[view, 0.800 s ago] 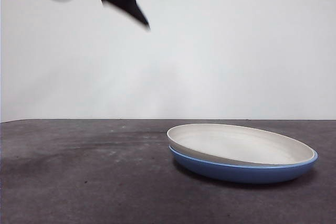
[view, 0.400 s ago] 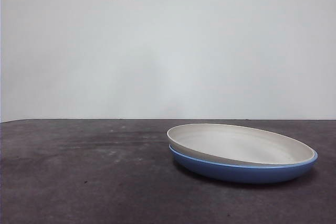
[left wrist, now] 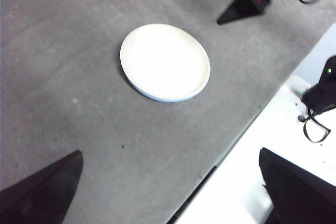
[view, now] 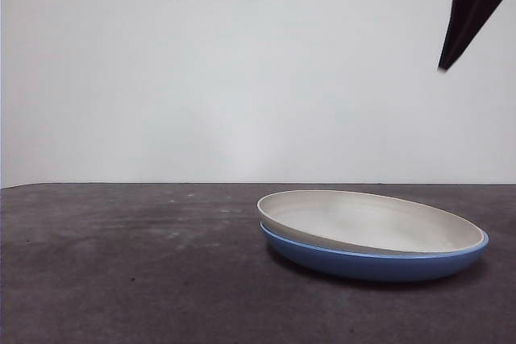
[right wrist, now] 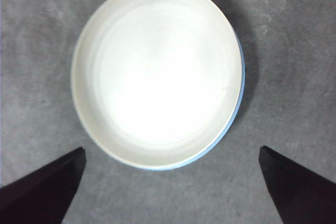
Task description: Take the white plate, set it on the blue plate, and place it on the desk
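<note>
Right hand (view: 472, 6) now descends into view above white plate (view: 367, 221), jaws spread, empty. White plate nests in blue plate (view: 363, 263) on bench (view: 129, 263); lift-off next. Left hand (left wrist: 168, 192) high, spread, waiting.

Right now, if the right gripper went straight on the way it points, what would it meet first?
Most likely the white plate: the right gripper, jaws open, looks almost straight down on it, and nothing shows between them. The plate lies nested in the blue plate. How far above it hangs is unclear.

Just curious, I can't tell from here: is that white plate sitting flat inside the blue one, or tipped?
Slightly tipped. The white plate rests in the blue plate, with its left rim lifted above the blue rim.
</note>
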`<state>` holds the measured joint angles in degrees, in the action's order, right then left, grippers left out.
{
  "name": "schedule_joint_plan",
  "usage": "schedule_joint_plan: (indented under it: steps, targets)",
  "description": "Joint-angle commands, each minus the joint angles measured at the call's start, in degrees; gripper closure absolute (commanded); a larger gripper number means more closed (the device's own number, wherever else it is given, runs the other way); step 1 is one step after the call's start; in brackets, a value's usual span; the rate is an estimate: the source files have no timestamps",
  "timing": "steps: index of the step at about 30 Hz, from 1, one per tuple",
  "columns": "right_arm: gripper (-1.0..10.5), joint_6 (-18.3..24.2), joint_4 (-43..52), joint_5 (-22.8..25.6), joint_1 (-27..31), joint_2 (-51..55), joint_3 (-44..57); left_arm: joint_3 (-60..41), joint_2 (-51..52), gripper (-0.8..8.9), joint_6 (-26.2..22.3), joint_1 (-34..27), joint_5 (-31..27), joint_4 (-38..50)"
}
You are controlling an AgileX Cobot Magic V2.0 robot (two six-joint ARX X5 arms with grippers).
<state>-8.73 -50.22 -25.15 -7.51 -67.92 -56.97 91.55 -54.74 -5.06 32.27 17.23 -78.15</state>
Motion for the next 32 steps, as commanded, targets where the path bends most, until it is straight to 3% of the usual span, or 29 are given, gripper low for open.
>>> schedule_joint_plan:
  steps: [1,12,23,29,32]
  targets:
    - [3.7,1.4,1.6,0.15,-0.11,-4.79,-1.07,-2.05,3.69,2.52,-0.7,0.22,-0.11,0.72]
    - [3.7,3.56,10.32,-0.42,-0.11,-20.85,-1.07,-8.41,15.12,2.52,0.07,0.22,-0.11,0.35]
    - [3.8,3.63,14.86,-3.34,-0.13,-26.6,-1.07,-8.48,17.03,2.52,1.88,0.22,-0.11,-1.92]
    - [6.2,3.61,15.15,-3.3,-0.13,-28.0,-1.05,-8.48,17.03,2.52,2.71,0.22,-0.11,-1.97]
    - [8.1,3.48,15.12,-3.26,-0.13,-28.15,-1.05,-8.48,17.03,2.52,2.78,0.22,-0.11,-1.99]
